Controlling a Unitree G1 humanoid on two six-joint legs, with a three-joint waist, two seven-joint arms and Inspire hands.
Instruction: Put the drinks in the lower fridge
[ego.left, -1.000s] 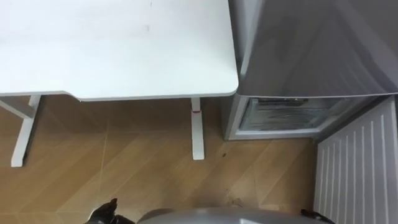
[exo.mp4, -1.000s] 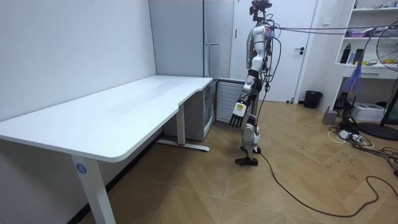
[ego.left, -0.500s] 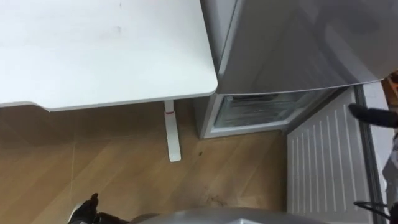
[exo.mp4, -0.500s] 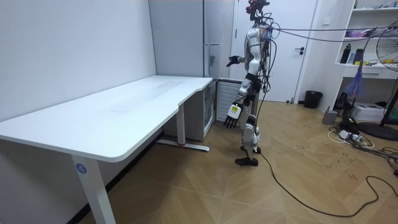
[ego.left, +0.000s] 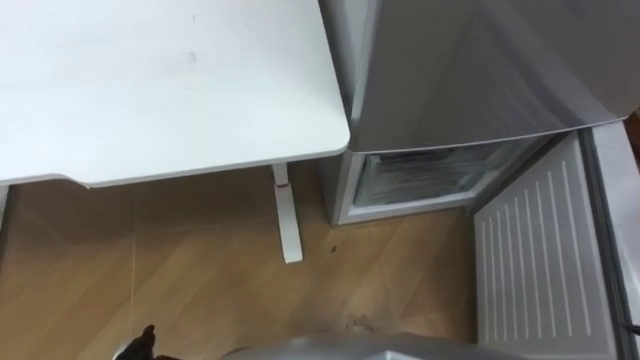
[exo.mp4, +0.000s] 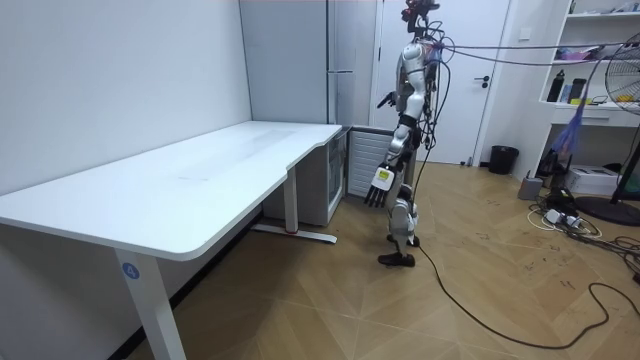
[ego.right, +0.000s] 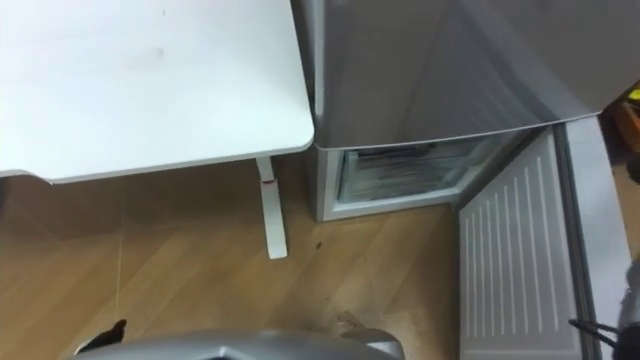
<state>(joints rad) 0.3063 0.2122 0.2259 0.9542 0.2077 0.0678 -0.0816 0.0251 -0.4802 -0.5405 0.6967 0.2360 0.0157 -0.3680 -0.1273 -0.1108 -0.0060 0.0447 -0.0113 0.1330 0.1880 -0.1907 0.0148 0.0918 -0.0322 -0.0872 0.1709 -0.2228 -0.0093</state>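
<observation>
Left hand (exo.mp4: 381, 181) is hanging by the robot's side, fingers straight and spread, holding nothing. Right hand (exo.mp4: 385, 99) is moving, raised at chest height toward the fridge, finger state unreadable. Lower fridge (ego.left: 425, 178) is standing open just beside the white surface (ego.left: 150, 90), its door (ego.left: 535, 265) out to the robot's right, well apart from both hands; can't tell where the drinks are.

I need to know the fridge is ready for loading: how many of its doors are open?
1: the lower door, swung out on the eye view's right, baring the lower compartment. The grey front above is shut.
</observation>
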